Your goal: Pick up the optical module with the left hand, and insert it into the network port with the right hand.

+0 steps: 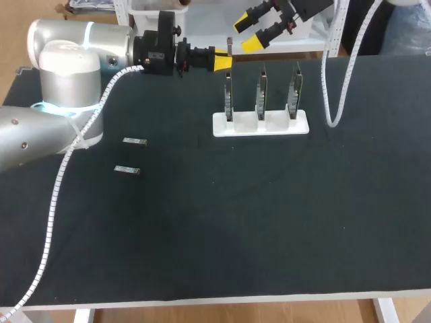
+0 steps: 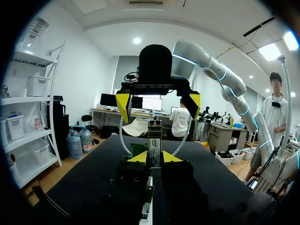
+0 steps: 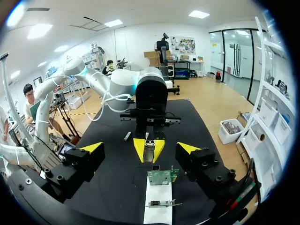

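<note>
The pickup half looks done: my left gripper [image 1: 221, 62] is pinching the optical module [image 2: 154, 138] between its yellow tips, holding it upright and lifted off the table [image 1: 269, 222], just over the far-left end of the white stand [image 1: 261, 125]. My right gripper [image 1: 249, 33] hangs at the far side, facing the left one with its fingers spread wide. The module sits ahead of it and roughly in line with the gap, but neither finger touches it, so I judge the handover as not yet made. Everything after that is left to do: the right gripper has to close on the free upper end of the module, the left has to let go, and the module has to go into a port on one of the three circuit boards [image 1: 261, 93] standing upright in the stand (I cannot make out the port opening itself from here). Two spare modules [image 1: 135, 141] lie flat on the left of the table, well apart from the stand and untouched.
</note>
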Robot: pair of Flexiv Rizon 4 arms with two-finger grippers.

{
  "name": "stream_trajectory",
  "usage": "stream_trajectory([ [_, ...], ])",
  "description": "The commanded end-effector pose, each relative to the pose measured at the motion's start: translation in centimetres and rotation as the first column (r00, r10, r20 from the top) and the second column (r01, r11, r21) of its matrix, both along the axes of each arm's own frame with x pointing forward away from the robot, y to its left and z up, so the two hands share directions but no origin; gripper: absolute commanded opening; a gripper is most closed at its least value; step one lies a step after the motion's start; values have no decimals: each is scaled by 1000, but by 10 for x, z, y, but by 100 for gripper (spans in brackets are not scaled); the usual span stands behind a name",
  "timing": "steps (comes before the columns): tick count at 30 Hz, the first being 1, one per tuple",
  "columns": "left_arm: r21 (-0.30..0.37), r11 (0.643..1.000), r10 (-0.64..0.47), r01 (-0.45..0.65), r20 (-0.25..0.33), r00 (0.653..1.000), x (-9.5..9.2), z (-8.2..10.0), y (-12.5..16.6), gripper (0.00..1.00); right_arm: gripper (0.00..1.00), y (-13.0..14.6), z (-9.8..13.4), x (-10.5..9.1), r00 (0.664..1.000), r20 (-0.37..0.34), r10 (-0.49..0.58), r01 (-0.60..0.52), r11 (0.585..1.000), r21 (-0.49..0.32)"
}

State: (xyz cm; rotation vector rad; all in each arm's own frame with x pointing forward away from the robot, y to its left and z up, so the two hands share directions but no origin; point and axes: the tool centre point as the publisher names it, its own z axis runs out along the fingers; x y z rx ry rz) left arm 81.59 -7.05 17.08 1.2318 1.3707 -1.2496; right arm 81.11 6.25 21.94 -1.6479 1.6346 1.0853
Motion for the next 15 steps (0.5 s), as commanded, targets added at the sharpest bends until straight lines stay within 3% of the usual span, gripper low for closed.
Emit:
stream_trajectory([
  [1,-1,1000,0,0,1,1000,0,-1,0,0,100,5,-1,-8,1000,15,-24,24,1000,-4],
  [15,-1,1000,0,0,1,1000,0,-1,0,0,100,16,-3,-8,1000,17,-19,19,1000,-12],
])
